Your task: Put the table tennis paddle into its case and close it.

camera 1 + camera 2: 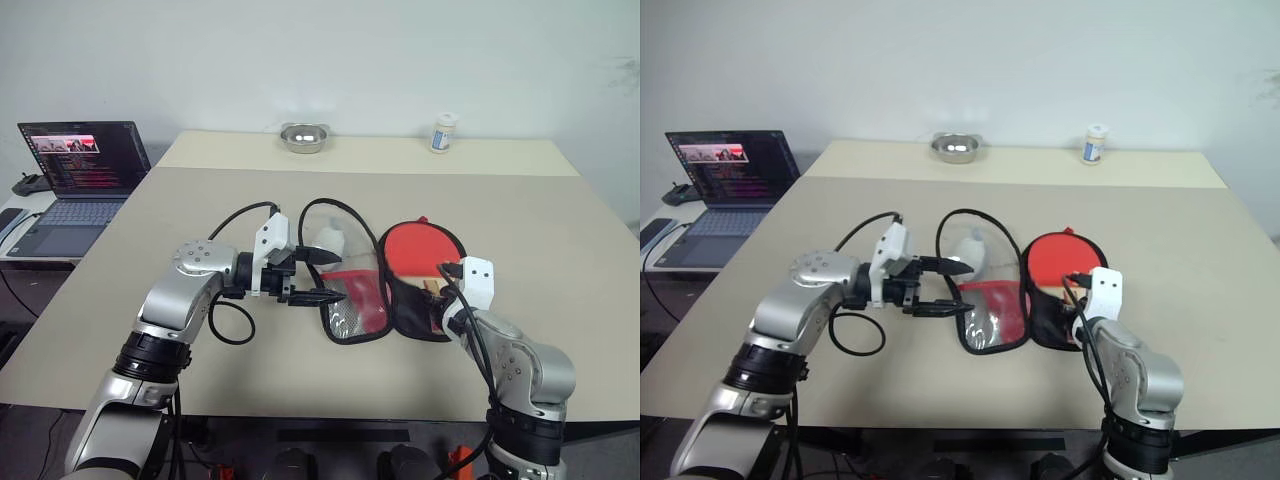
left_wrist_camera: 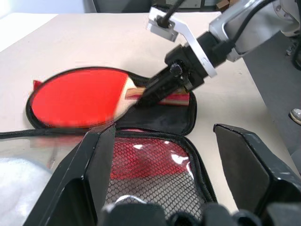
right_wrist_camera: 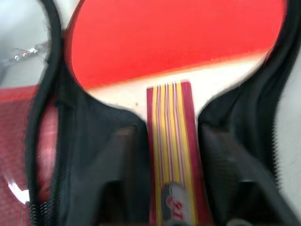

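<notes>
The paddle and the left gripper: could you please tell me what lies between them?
The case's open clear flap with red mesh lies between the left gripper and the paddle, as both eye views show.

1. The place looks like a lab or office workroom set up for testing: a plain pale wall rises behind a wide beige desk (image 1: 520, 230).
2. An open laptop (image 1: 75, 185) with a lit screen stands on a lower side surface to the left.
3. A small steel bowl (image 1: 304, 137) and a white bottle (image 1: 444, 133) stand at the desk's far edge.
4. Loose black cables (image 1: 232, 330) run along the robot's arms.
</notes>
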Motion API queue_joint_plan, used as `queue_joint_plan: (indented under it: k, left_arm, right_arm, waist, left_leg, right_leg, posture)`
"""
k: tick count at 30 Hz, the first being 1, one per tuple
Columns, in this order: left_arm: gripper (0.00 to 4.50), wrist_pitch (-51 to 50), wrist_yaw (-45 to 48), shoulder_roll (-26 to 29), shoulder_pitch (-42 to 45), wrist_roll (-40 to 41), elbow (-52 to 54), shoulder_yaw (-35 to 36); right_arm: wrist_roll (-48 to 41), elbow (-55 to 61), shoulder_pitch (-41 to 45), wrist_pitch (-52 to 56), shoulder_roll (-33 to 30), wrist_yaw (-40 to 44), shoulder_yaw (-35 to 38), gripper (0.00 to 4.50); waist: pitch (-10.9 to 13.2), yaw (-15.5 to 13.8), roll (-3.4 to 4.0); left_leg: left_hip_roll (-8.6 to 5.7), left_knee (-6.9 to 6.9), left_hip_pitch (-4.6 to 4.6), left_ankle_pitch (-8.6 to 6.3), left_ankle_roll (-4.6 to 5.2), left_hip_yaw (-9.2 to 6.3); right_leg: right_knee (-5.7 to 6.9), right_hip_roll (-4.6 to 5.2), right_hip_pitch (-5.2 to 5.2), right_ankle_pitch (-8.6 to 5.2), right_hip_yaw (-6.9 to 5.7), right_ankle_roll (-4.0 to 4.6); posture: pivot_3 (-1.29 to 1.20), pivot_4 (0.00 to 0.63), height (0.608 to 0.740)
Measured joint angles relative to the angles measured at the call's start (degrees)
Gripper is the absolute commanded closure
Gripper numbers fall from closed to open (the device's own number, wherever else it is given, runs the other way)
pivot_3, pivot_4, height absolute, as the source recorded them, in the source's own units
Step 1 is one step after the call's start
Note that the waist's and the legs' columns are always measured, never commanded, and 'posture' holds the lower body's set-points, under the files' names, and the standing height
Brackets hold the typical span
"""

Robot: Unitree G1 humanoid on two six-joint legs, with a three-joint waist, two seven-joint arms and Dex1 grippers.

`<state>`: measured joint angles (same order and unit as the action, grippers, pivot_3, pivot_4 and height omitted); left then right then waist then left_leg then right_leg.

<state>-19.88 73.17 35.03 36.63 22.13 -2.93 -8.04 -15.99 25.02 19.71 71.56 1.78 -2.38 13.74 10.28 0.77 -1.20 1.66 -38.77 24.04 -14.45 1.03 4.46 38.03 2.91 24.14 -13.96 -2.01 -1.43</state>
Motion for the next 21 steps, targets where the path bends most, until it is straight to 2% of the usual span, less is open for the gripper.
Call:
queue_joint_plan:
  k: [3,8,13,16,19,21]
  left_arm:
    - [0.88,-1.0,-0.1,0.2,-0.1,0.0,0.0,0.0]
    - [0.88,-1.5,-1.2,0.1,-0.3,0.0,0.1,0.0]
    - [0.88,-3.6,-3.9,1.8,-2.6,0.3,0.9,2.2]
    - [0.88,-3.5,-4.0,3.7,-4.7,0.2,0.9,3.0]
    - [1.46,-3.4,-4.0,4.1,-5.2,-0.1,0.8,3.0]
    - [2.14,-3.2,-3.8,4.6,-4.9,-0.6,0.0,3.0]
  right_arm:
    - [-0.3,0.7,-0.3,0.3,-1.0,1.1,-1.6,0.08]
    - [-1.5,3.6,-0.9,1.9,-5.2,4.0,-4.0,0.03]
    - [-10.4,14.4,-0.9,5.2,-20.4,17.2,-5.9,0.03]
    - [-17.8,18.5,-1.1,6.1,-28.2,26.3,-2.9,0.03]
    - [-26.0,20.8,-0.7,7.1,-33.1,33.2,1.7,0.0]
    - [-28.4,21.3,-0.4,6.1,-39.4,37.3,3.1,0.0]
  waist:
    - [0.0,0.0,0.0]
    - [0.0,0.0,0.0]
    - [0.0,0.2,-0.01]
    - [0.0,0.2,-0.03]
    - [0.1,0.1,-0.13]
    - [0.1,0.0,-0.14]
  left_leg:
    - [0.0,0.0,-0.01,0.0,0.0,-0.01]
    - [0.0,0.0,0.0,0.0,0.0,-0.01]
    - [0.02,0.03,-0.01,-0.01,0.01,-0.03]
    - [0.03,0.03,-0.01,-0.01,0.01,-0.09]
    - [0.02,0.0,0.0,-0.01,0.01,-0.19]
    - [-0.03,-0.02,0.0,-0.01,0.01,-0.19]
  right_leg:
    - [0.0,0.0,-0.01,0.0,-0.01,0.0]
    - [-0.02,0.0,0.0,0.0,0.0,0.0]
    - [-0.06,0.01,0.0,-0.02,-0.02,-0.03]
    - [-0.07,0.01,-0.02,-0.04,-0.06,-0.04]
    - [-0.09,0.07,-0.09,-0.04,-0.13,-0.04]
    - [-0.11,0.11,-0.1,-0.08,-0.13,-0.09]
  posture:
    - [0.0,0.15,0.74]
    - [0.0,0.15,0.74]
    - [0.0,0.15,0.74]
    - [0.0,0.15,0.74]
    - [0.0,0.15,0.74]
    - [0.0,0.15,0.74]
